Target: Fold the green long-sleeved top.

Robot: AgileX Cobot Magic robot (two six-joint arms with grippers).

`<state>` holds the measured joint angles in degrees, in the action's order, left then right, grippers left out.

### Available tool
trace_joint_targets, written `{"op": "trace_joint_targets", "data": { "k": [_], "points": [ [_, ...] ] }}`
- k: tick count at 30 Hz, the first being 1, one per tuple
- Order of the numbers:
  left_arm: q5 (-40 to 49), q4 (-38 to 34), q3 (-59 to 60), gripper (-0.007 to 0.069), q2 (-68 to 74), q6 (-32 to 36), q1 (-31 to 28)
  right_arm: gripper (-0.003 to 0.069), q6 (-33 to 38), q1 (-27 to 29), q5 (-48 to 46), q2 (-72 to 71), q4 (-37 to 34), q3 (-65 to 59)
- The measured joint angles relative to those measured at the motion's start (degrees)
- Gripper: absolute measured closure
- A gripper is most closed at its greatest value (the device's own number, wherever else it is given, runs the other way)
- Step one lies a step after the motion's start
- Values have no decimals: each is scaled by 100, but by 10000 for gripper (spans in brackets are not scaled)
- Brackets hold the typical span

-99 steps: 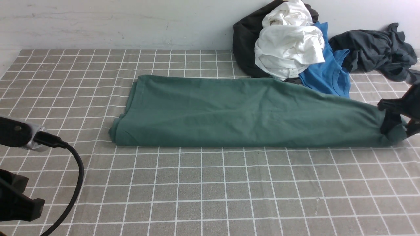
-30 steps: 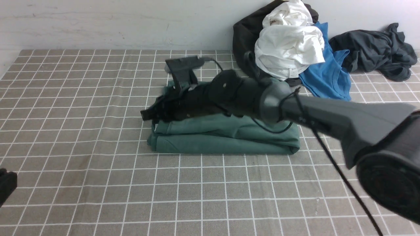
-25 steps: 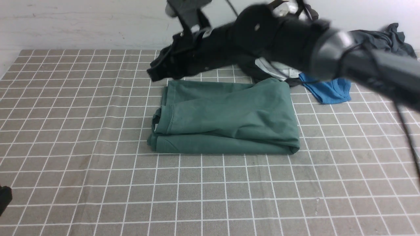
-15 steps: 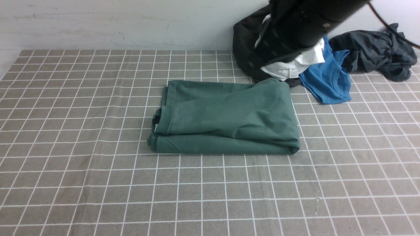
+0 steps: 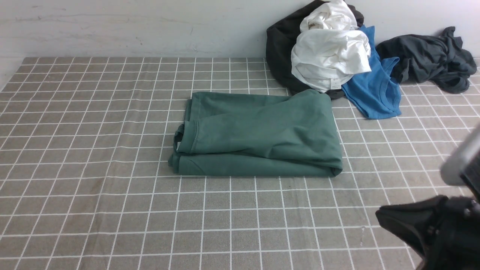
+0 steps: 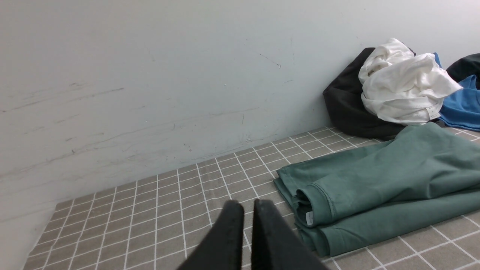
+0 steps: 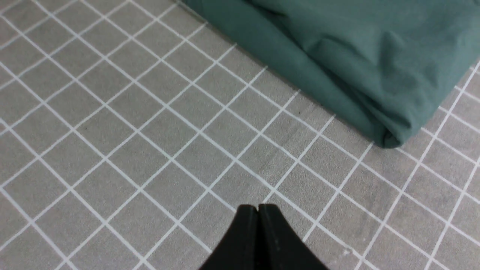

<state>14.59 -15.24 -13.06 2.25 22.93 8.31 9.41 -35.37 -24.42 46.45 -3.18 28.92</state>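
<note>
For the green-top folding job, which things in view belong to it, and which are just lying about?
Job: green long-sleeved top, lying folded.
Lying about: white garment, blue shirt, dark grey garment, black garment.

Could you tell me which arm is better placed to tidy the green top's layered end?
Probably left: the empty left claw sits by that end of the green top; the right claw faces the opposite corner.
</note>
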Motion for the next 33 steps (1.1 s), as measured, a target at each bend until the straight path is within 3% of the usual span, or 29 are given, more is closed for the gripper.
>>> {"op": "trace_joint_targets", "data": {
  "k": [6, 18, 22, 33],
  "points": [
    [0, 0, 0, 601, 0, 0, 0, 669, 0, 0, 1883, -1438, -7, -1608],
    [0, 0, 0, 601, 0, 0, 0, 669, 24, 14, 2284, -2308, -84, -2805],
    [0, 0, 0, 601, 0, 0, 0, 669, 24, 344, 2531, -3046, -169, -3042],
    [0, 0, 0, 601, 0, 0, 0, 669, 3, 3039, 1268, -4695, -53, -3047]
  ]
}}
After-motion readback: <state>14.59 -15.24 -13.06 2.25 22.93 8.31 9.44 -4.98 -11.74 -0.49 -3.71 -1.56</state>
